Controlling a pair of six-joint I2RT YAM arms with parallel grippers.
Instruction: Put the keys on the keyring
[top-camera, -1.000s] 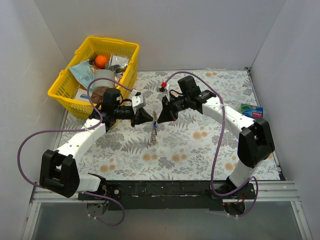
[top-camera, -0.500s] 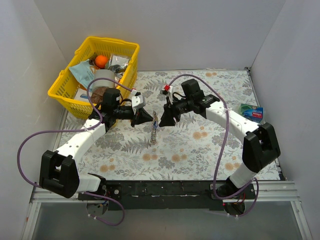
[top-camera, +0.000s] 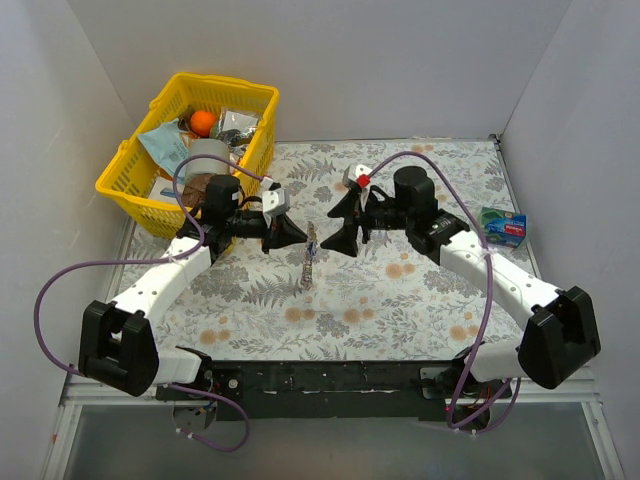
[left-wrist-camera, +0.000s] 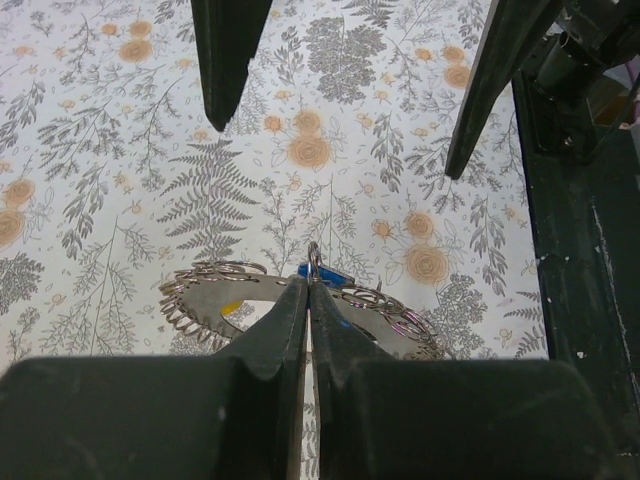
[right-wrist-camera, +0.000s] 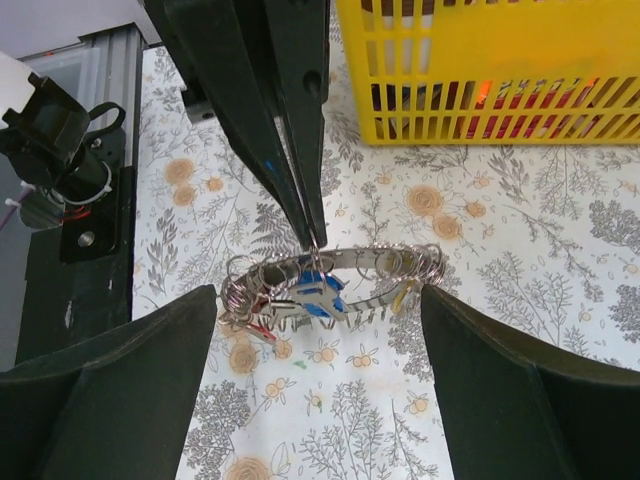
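Observation:
The keyring (right-wrist-camera: 400, 262) is a silvery band strung with many small rings, and it hangs above the flowered cloth. My left gripper (left-wrist-camera: 308, 285) is shut on a small ring at its top, and its fingers (right-wrist-camera: 300, 150) come down from above in the right wrist view. Blue keys (right-wrist-camera: 325, 295) and a red key (right-wrist-camera: 255, 335) dangle from the keyring (left-wrist-camera: 195, 300), with a yellow tag (right-wrist-camera: 405, 297) at one end. My right gripper (right-wrist-camera: 318, 300) stands open, facing the keyring from a short way off, with nothing between its fingers (left-wrist-camera: 228, 60). From above, the keyring (top-camera: 310, 258) hangs between my left gripper (top-camera: 303, 236) and right gripper (top-camera: 330, 228).
A yellow basket (top-camera: 255, 150) full of odds and ends stands at the back left, just behind the left arm. A small blue box (top-camera: 503, 222) lies at the right edge of the cloth. White walls close in three sides.
My right gripper has opened and risen a little, still close beside the keyring, its arm swinging outward. The left gripper has held still with the keyring.

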